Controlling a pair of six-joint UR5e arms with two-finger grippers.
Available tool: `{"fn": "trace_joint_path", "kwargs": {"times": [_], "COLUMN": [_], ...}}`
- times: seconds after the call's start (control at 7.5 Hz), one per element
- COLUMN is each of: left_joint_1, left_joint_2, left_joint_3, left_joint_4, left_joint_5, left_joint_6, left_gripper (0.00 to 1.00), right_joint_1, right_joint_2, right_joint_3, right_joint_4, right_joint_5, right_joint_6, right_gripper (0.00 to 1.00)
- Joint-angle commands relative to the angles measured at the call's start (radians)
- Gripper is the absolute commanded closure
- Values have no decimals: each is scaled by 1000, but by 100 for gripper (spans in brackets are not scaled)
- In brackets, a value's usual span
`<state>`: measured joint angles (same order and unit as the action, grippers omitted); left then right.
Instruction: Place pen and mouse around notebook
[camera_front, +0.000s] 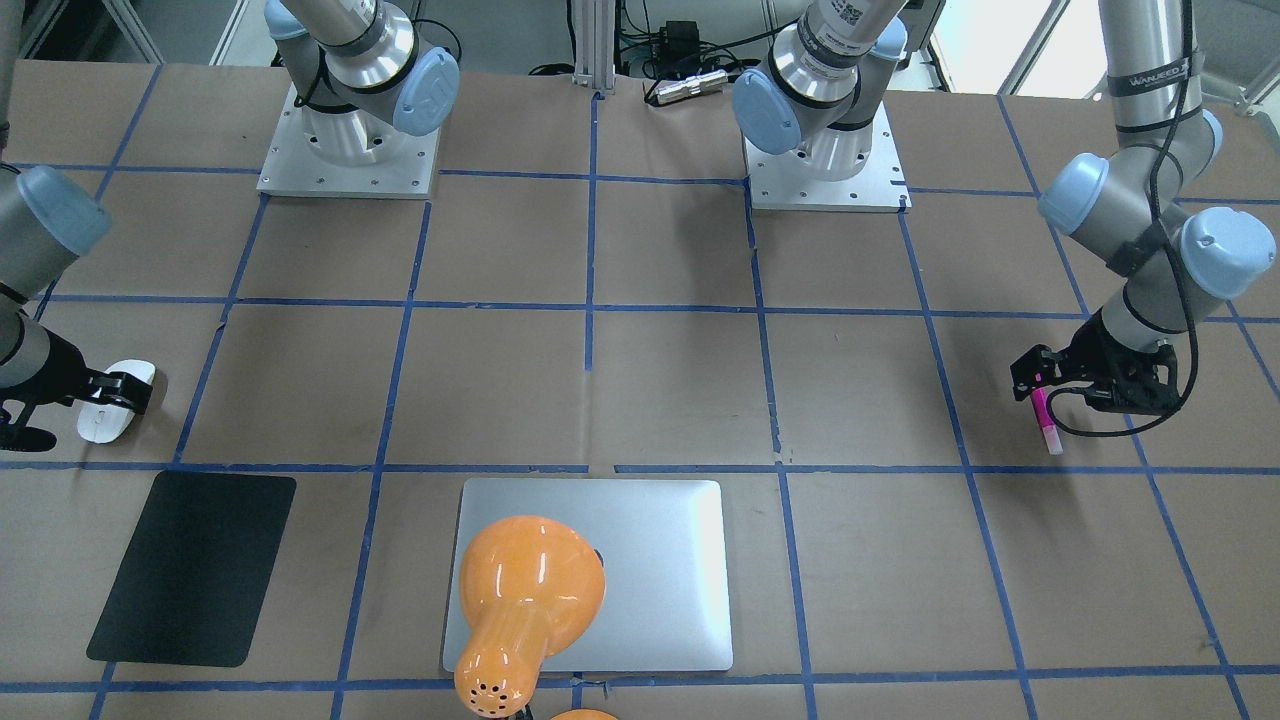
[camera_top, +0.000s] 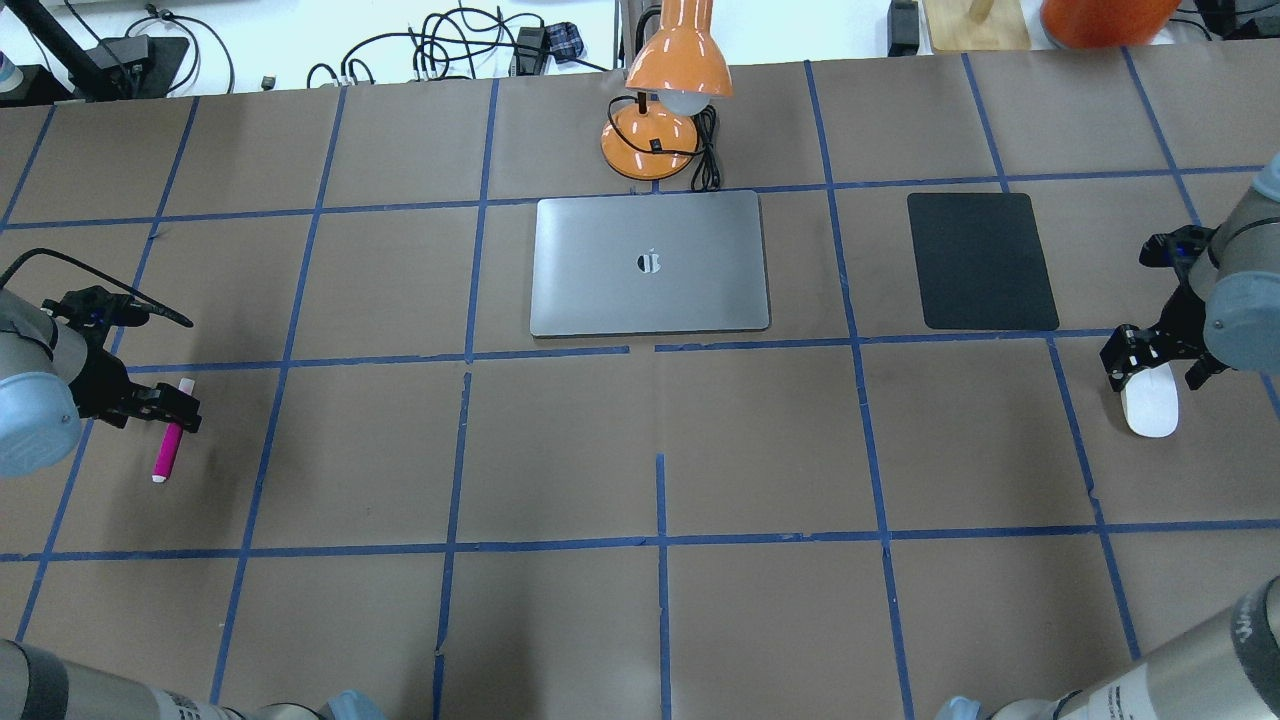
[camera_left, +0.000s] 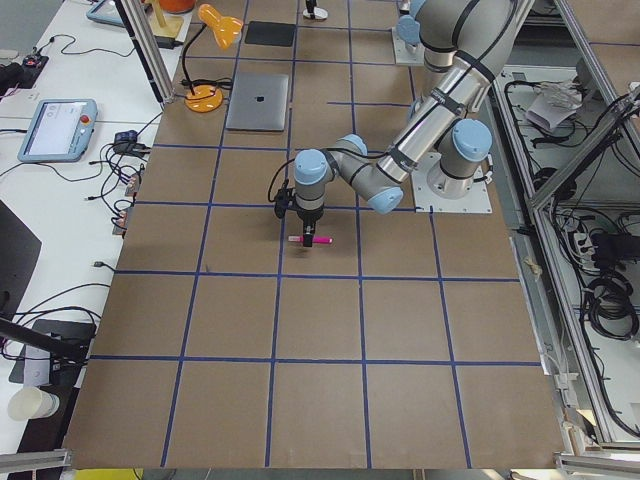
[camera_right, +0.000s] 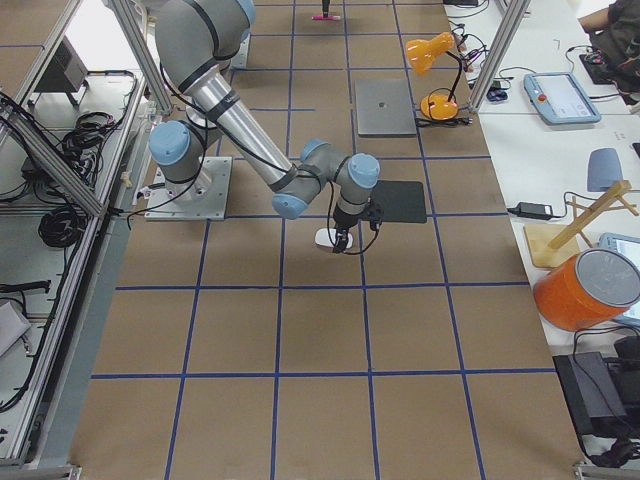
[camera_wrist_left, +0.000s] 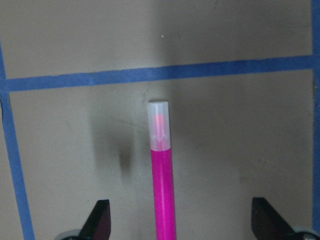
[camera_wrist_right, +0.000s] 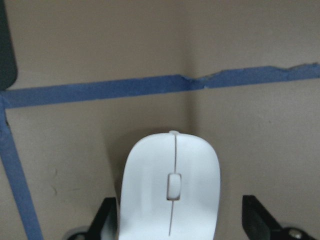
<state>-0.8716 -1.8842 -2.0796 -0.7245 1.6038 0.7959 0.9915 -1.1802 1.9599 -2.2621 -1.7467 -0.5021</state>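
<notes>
The magenta pen (camera_top: 167, 447) lies flat on the brown table at the far left, its pale cap (camera_wrist_left: 160, 131) pointing away from the wrist. My left gripper (camera_top: 172, 410) hangs over it, open, with its fingers (camera_wrist_left: 99, 220) wide apart on either side of the pen (camera_wrist_left: 164, 195). At the far right the white mouse (camera_top: 1149, 402) rests on the table. My right gripper (camera_top: 1152, 362) is open and straddles the mouse's (camera_wrist_right: 170, 187) rear, its fingers (camera_wrist_right: 254, 215) beside it. The silver notebook (camera_top: 650, 262) lies shut at the table's far middle.
A black mat (camera_top: 981, 261) lies between the notebook and the mouse. An orange desk lamp (camera_top: 668, 95) stands behind the notebook, its head (camera_front: 530, 575) beyond the lid. Blue tape lines grid the table. Both arm bases (camera_front: 348, 160) sit at the robot's side.
</notes>
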Motion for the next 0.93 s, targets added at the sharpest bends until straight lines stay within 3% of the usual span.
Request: {"fn": "trace_joint_path", "kwargs": {"times": [0.0, 0.13, 0.27, 0.4, 0.67, 0.8], "left_joint_1": [8, 3, 3, 3, -9, -47], "left_joint_2": [-29, -26, -26, -29, -6, 20], "left_joint_3": [0, 0, 0, 0, 10, 27], "left_joint_4": [16, 16, 16, 16, 1, -94], "left_joint_5": [1, 5, 5, 7, 14, 10], "left_joint_6": [14, 14, 16, 14, -22, -123], "left_gripper": [37, 63, 93, 100, 100, 100], "right_joint_1": [-2, -2, -2, -4, 13, 74], "right_joint_2": [-1, -1, -2, -12, -51, -62], "right_joint_3": [14, 17, 17, 14, -19, -57], "right_joint_4": [-2, -5, -5, -5, 19, 42], "right_joint_5": [-2, 6, 9, 9, 15, 80], "right_joint_6": [-10, -10, -10, -10, -3, 29], "right_gripper": [12, 31, 59, 75, 82, 82]}}
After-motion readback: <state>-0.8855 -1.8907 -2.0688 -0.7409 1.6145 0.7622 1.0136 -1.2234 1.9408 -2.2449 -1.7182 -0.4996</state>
